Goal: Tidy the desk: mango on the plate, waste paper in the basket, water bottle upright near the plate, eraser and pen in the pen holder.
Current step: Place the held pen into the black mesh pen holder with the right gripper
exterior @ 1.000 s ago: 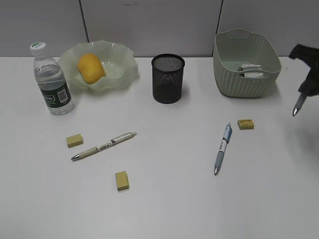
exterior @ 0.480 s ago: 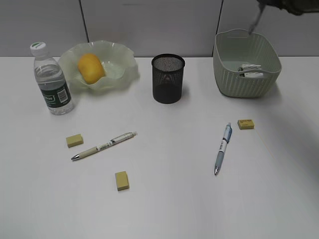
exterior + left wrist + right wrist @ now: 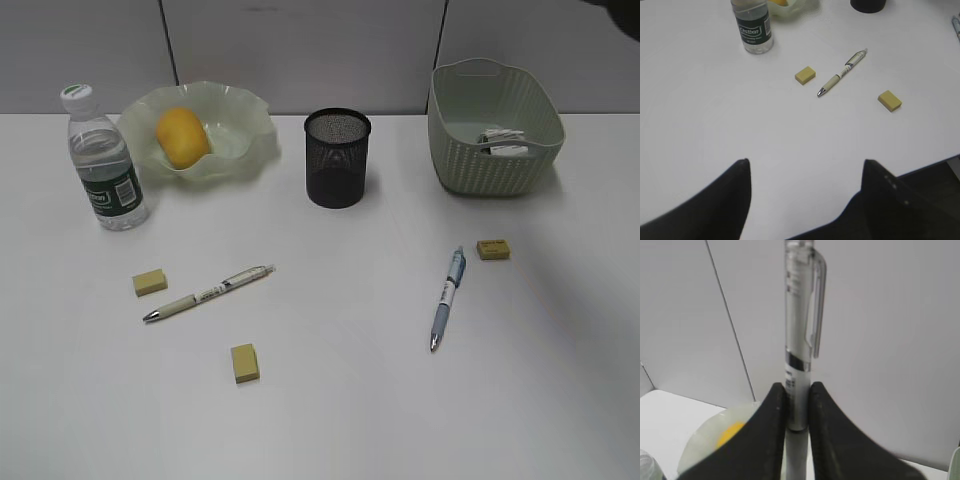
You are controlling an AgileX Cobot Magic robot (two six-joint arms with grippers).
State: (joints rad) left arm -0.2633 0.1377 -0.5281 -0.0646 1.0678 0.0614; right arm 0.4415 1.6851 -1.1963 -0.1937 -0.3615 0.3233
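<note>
The mango (image 3: pixel 181 136) lies in the plate (image 3: pixel 243 108) at the back left; both also show in the right wrist view, mango (image 3: pixel 728 433) and plate (image 3: pixel 699 442). The water bottle (image 3: pixel 104 160) stands upright left of the plate. The pen holder (image 3: pixel 337 158) stands at back centre. The waste paper (image 3: pixel 500 141) lies in the basket (image 3: pixel 494 170). A white pen (image 3: pixel 208 292), a blue pen (image 3: pixel 447 297) and three yellow erasers (image 3: pixel 150 282) (image 3: pixel 244 362) (image 3: pixel 493 249) lie on the desk (image 3: pixel 330 400). My right gripper (image 3: pixel 796 390) is shut on a silver pen (image 3: pixel 800 330), high up. My left gripper (image 3: pixel 805 162) is open and empty.
A grey partition wall (image 3: pixel 300 50) runs behind the desk. In the left wrist view the desk's edge (image 3: pixel 940 160) drops off at the lower right. In the exterior view only a dark bit of the right arm (image 3: pixel 620 8) shows at the top right corner.
My right arm with the silver pen has risen from the desk's right edge, passed above the basket, and left the exterior view almost entirely. Nothing on the desk has moved.
</note>
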